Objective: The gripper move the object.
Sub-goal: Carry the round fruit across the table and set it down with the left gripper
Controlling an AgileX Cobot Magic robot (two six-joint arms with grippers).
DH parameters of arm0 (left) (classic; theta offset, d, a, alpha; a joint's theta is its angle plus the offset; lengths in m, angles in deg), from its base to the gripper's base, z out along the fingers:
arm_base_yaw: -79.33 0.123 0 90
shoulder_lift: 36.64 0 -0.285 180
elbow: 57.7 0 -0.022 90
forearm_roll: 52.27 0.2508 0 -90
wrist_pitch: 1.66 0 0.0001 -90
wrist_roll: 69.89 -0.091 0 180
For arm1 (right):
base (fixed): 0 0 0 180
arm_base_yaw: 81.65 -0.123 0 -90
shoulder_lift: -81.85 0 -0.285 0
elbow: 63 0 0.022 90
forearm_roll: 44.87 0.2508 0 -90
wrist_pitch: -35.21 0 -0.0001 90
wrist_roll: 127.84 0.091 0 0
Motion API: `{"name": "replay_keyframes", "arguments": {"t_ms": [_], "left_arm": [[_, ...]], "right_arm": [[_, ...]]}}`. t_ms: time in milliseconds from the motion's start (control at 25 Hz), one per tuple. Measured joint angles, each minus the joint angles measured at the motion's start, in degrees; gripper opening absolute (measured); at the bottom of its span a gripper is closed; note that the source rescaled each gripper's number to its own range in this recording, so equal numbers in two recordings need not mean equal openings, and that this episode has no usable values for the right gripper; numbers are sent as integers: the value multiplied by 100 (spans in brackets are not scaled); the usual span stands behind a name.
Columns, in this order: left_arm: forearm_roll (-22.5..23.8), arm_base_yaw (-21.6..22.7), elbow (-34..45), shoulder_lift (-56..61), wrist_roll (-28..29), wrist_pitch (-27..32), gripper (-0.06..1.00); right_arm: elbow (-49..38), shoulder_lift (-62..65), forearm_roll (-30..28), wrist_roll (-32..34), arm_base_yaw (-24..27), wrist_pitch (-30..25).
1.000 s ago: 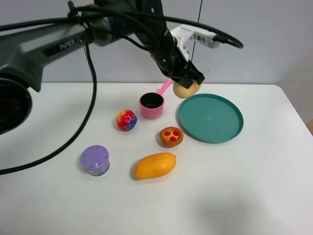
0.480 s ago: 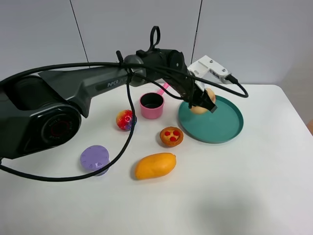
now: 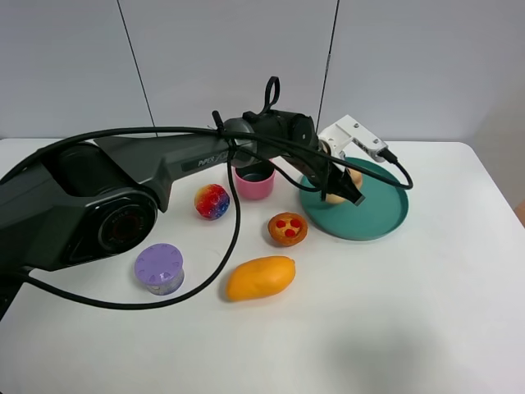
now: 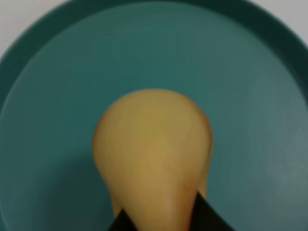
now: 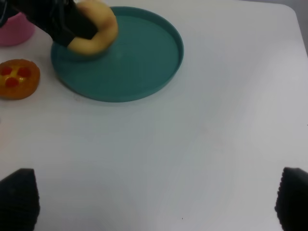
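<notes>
Over the teal plate [image 3: 385,215], near the rim facing the pink cup [image 3: 254,189], was the potato [image 4: 153,154], clamped between the left tool's [image 3: 340,187] dark fingers [image 4: 208,217], which gripped it from either side; whether it touched the plate could not be told. Outside that rim a tart [image 3: 288,229] lay on the white worktop [image 3: 426,312]. Well away from the potato, the right tool [image 5: 156,202] hung with fingers spread wide, holding nothing.

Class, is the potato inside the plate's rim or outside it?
Inside: the plate surrounds the potato, gripped by the left gripper. Whether it touches the plate, cannot tell.
</notes>
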Motion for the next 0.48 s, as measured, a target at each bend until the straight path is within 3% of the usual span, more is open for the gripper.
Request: {"name": "replay_keyframes", "arguments": {"t_ms": [160, 280, 400, 480], "left_arm": [[-12, 0, 0, -77, -18, -30, 12], [-144, -1, -2, -203, -147, -32, 38], [-230, -21, -2, -247, -245, -39, 73], [-237, -49, -2, -247, -264, -96, 88]], "right_arm": [[0, 0, 0, 0, 0, 0], [0, 0, 0, 0, 0, 0], [0, 0, 0, 0, 0, 0], [0, 0, 0, 0, 0, 0]]}}
